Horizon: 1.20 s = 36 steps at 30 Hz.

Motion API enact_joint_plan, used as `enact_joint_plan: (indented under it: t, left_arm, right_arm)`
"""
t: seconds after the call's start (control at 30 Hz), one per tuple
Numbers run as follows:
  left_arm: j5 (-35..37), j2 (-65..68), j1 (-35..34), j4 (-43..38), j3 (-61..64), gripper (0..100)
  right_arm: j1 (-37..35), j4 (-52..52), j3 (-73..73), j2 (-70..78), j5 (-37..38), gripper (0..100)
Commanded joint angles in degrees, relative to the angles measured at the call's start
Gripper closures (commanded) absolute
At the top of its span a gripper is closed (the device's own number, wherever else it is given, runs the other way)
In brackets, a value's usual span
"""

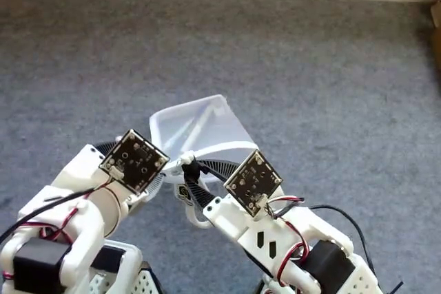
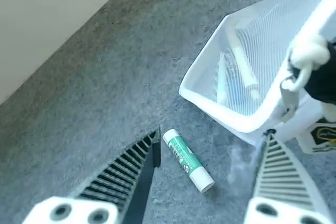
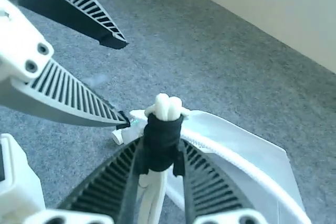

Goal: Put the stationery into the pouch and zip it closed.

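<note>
High view: the pouch sat just ahead of both arms, its near edge covered by their wrists. Left wrist view: the left gripper held its fingers wide, the glue stick lying slantwise on the carpet between them, beside the pouch. Right wrist view: the right gripper pinched the pouch's strap.

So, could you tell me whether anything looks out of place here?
Yes: a green-and-white glue stick lies on the carpet outside the pouch, yet the right gripper is shut on the pouch's strap.
</note>
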Motion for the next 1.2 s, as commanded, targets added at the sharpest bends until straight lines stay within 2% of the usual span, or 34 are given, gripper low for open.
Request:
enact_joint_plan:
  t: [0.0,0.27,0.53,0.7,1.0,1.17]
  left_arm:
    - [-1.8,-1.0,1.5,-0.2,-0.2,71]
    - [-4.0,-1.2,1.5,0.1,4.7,71]
    - [-3.9,-1.5,2.3,-0.1,3.4,71]
    - [-3.7,-1.5,4.0,3.9,-0.3,71]
    - [-3.6,-1.4,4.4,3.8,1.1,71]
    - [0.2,-1.4,4.4,-4.6,7.1,71]
  right_arm:
    - [1.3,-2.0,-1.2,-1.0,0.2,99.3]
    - [1.3,-2.0,-1.2,-1.0,0.2,99.3]
    - [1.4,-1.7,-1.2,-1.0,0.2,99.3]
    - [3.9,-2.0,-1.1,-1.0,0.2,99.3]
    - [5.2,-1.7,-0.9,-1.0,0.2,99.3]
    - [5.2,-1.6,-1.1,-1.0,-2.7,99.3]
